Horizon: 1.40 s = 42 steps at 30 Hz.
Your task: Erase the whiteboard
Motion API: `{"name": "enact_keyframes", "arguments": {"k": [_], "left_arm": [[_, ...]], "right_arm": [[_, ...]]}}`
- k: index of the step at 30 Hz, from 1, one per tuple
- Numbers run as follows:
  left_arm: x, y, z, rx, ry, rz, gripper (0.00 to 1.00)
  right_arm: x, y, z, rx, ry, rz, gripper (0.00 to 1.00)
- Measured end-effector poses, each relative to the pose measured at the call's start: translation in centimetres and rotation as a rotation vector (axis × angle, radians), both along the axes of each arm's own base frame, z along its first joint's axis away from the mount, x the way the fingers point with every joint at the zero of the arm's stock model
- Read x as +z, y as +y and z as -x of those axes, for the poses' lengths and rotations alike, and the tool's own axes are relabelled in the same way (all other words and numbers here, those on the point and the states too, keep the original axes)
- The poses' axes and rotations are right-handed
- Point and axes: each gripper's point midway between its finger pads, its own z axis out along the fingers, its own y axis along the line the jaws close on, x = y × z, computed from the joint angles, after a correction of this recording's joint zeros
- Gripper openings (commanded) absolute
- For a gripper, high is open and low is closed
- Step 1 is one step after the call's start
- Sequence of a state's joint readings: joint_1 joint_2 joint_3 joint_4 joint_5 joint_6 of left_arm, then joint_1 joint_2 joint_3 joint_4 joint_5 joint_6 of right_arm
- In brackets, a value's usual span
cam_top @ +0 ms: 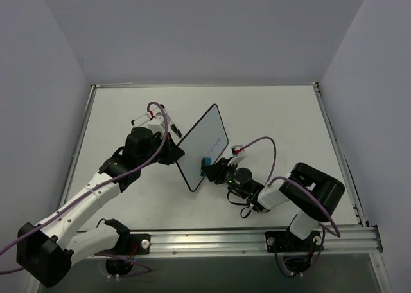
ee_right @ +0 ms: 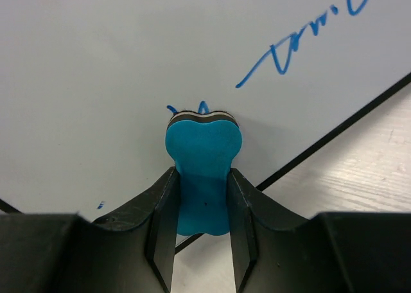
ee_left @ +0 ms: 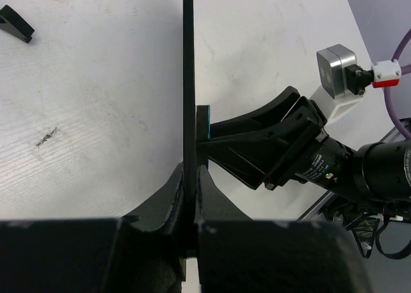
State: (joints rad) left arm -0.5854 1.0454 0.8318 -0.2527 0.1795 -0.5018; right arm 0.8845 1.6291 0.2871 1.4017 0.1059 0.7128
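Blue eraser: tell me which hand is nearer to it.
Right. The right hand holds the eraser, pressed against the whiteboard face. The left hand clamps the whiteboard's edge close by, without gripping the eraser.

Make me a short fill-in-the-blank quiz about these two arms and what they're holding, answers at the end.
1. The left gripper is shut on the ____.
2. The right gripper is shut on the ____.
3. The handwriting not yet wiped is ____.
Missing words: whiteboard; eraser; blue.
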Motion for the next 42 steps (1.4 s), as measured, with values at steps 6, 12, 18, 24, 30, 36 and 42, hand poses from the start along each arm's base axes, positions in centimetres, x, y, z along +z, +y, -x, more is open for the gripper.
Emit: {"name": "enact_keyframes", "arguments": {"k": [6,12,18,24,30,36,42], "left_arm": [[0.0,0.2,-0.5,0.023,-0.018,-0.003,0.02],[0.0,0.4,-0.7,0.034,-0.021,-0.008,0.02],[0.0,0.4,-0.7,0.034,-0.022,-0.008,0.02],[0.0,0.3,-0.7,0.031,-0.020,-0.005,0.02],[-0.1,0.1,-0.8,0.033,-0.016,0.002,0.02],[-0.2,-0.4,-0.4,0.014,0.013,0.029,0.02],[-0.3,-0.7,0.1,0.006,0.043,0.054,0.02]], "right_arm": [[-0.3,0.4,-1.2,-0.001,0.014,0.020,0.00],[-0.2,0.8,-1.2,0.002,0.009,0.041,0.00],[1.4,2.6,1.0,0.027,-0.025,0.019,0.00],[2.5,3.6,2.6,0.002,-0.017,-0.033,0.00],[3.0,3.5,2.3,-0.032,-0.014,-0.044,0.00],[6.9,3.7,1.0,-0.076,-0.066,-0.121,0.00],[8.0,1.5,-2.5,-0.159,-0.079,-0.157,0.00]]}}
